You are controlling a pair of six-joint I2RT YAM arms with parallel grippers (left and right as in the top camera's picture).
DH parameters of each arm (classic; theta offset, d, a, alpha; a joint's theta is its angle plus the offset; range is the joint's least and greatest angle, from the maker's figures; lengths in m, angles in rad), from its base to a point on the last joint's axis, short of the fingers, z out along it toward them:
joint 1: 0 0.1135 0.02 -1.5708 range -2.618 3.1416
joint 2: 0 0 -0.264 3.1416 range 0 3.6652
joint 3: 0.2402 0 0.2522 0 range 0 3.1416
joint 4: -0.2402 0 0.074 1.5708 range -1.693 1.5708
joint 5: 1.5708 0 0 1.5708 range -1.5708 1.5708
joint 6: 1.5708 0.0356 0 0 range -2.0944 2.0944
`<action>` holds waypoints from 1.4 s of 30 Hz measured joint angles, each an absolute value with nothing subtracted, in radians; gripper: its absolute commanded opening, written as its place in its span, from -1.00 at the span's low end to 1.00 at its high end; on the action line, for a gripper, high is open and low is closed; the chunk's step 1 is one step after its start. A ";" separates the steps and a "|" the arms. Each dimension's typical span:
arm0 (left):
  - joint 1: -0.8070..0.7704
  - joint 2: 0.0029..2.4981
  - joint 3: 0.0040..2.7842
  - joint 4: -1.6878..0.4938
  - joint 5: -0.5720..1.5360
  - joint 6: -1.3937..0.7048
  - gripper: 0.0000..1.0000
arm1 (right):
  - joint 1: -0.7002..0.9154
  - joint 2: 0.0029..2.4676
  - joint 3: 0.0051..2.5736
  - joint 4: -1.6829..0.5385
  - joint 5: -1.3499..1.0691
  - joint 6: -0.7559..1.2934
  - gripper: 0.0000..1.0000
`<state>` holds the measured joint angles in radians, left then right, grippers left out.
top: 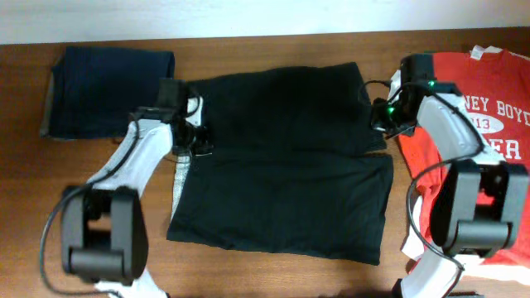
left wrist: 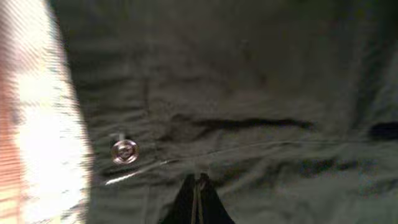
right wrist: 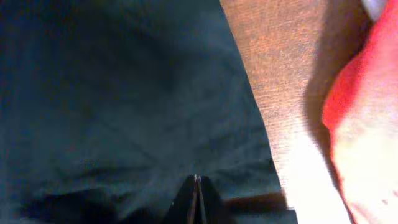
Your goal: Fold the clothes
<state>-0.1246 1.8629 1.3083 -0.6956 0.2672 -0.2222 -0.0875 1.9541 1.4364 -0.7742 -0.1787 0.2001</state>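
A black garment (top: 281,165) lies spread flat on the wooden counter (top: 215,50) and it shows a seam line across its middle. The left claw (top: 197,141) is at the left edge of this garment, about halfway down that edge. In the left wrist view its fingertips (left wrist: 185,208) are pressed together with only a thin line between them. They are empty above the dark cloth, and small creases run toward them. A round metal button (left wrist: 124,151) sits on the garment just left of the tips, and beside it a pale lining (left wrist: 43,124) shows at the garment's edge.

The right claw (top: 383,116) is at the right edge of the garment, in its upper half. Its fingertips (right wrist: 188,202) are also closed tight, but empty above the cloth near the hem.

To the right of the black garment lies a red T-shirt (top: 497,116) with white letters. Its near edge is just beside the right claw. A folded navy garment (top: 108,91) rests on the counter to the upper left of the black garment, apart from it.
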 measured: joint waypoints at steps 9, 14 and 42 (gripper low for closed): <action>0.015 1.817 1.326 -0.914 0.137 -0.263 -0.99 | -0.088 2.006 1.335 -0.777 -0.179 0.233 -0.91; 0.017 1.662 1.326 -0.970 0.136 -0.258 -0.99 | -0.088 1.889 1.634 -1.143 -0.180 0.241 -0.75; 0.017 1.162 0.953 -1.007 0.131 -0.255 -0.81 | 0.106 1.475 0.813 -1.315 -0.199 0.974 -0.14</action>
